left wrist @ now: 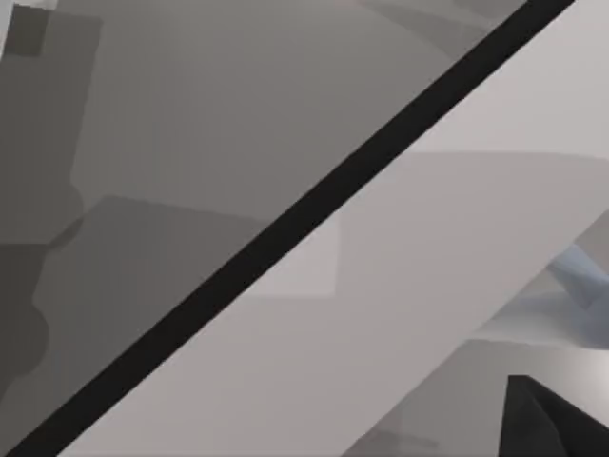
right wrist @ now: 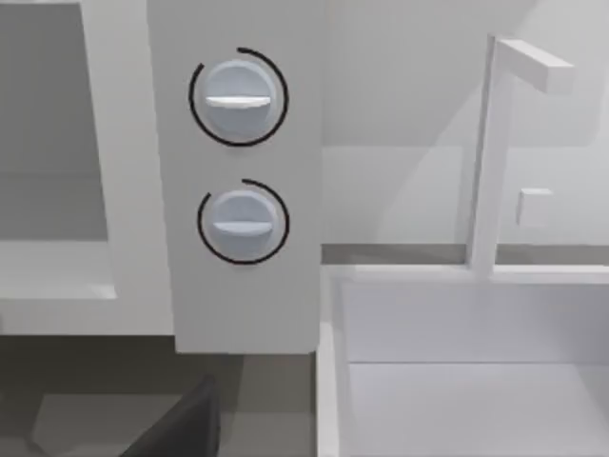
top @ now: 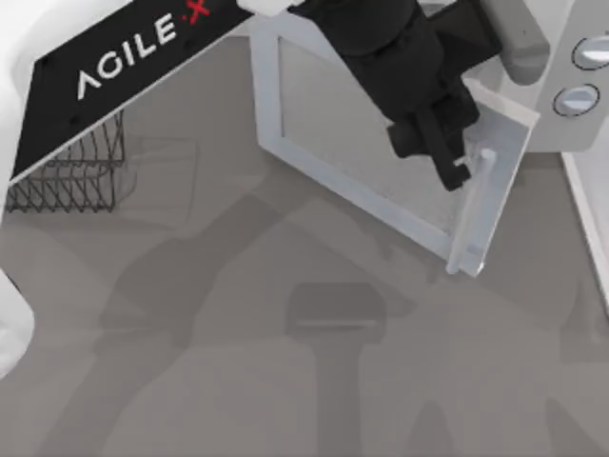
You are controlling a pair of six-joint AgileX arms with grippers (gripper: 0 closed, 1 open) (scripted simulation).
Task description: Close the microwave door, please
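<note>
1. We see the door (top: 381, 143) swung open, standing out from the microwave (top: 571, 57) at the table's (top: 238, 381) top right.
2. Its handle (top: 476, 214) runs along the free edge.
3. Our left gripper (top: 455, 164) sits against the door just beside the handle; whether its fingers are apart, we cannot tell.
4. Two knobs (right wrist: 238, 95) face our right wrist camera.
5. A wire rack (top: 76, 176) stands at the left.

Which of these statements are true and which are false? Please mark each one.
1. The microwave door is fully shut. False: it stands open.
2. The left gripper is beside the door handle. True.
3. The microwave has three knobs. False: two knobs show.
4. A wire rack stands at the table's left. True.
5. The wire rack sits inside the microwave. False: it stands on the table.
</note>
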